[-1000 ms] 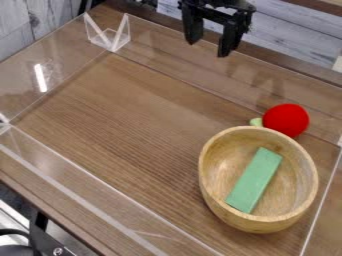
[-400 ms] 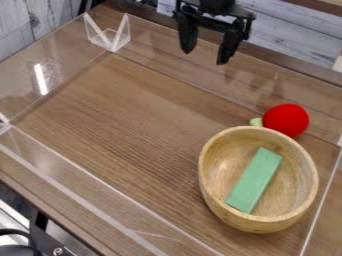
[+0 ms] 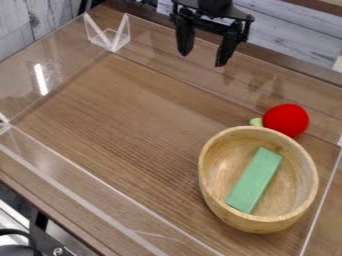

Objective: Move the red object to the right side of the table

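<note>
A black gripper (image 3: 209, 44) is hanging over the far edge of the table (image 3: 120, 120), pointing down, its two fingers (image 3: 186, 40) spread apart and gripping nothing. The red object (image 3: 286, 119), a small round toy fruit, is lying on the wood at the right side, touching the far rim of a round wooden bowl (image 3: 214, 185). A flat green block (image 3: 255, 180) is resting inside the bowl.

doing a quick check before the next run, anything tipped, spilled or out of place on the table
Nothing stands out. The red object sits on the table just behind the wooden bowl, the green block lies flat inside the bowl, and the gripper hangs near the far edge with its jaws open and empty.
</note>
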`<state>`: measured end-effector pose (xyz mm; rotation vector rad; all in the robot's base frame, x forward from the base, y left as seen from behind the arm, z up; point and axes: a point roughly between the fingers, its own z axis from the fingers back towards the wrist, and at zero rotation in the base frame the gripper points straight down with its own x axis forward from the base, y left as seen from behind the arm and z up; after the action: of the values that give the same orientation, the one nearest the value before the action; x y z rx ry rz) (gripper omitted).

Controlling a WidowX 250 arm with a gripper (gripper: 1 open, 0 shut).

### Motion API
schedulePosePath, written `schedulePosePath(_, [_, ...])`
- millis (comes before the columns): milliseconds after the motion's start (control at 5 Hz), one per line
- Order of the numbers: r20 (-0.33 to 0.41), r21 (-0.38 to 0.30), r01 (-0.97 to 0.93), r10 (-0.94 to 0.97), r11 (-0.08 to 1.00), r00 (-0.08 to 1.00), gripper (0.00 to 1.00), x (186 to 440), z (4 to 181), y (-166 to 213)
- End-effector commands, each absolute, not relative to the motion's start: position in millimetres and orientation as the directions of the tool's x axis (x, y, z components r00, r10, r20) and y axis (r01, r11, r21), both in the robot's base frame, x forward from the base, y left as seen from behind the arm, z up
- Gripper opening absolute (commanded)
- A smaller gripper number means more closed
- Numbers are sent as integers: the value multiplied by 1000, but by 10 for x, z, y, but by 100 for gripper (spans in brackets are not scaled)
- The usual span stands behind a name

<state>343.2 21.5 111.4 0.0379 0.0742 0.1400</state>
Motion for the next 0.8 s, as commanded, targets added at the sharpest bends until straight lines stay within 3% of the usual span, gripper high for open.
schedulePosePath(0, [39, 37, -242, 241, 970, 970, 100, 3392, 1463, 343])
schedulePosePath(400, [63, 18, -401, 399, 916, 915, 100, 3256, 1515, 590])
schedulePosePath(600, [82, 7, -357, 355, 934, 931, 100, 3280, 1602, 766])
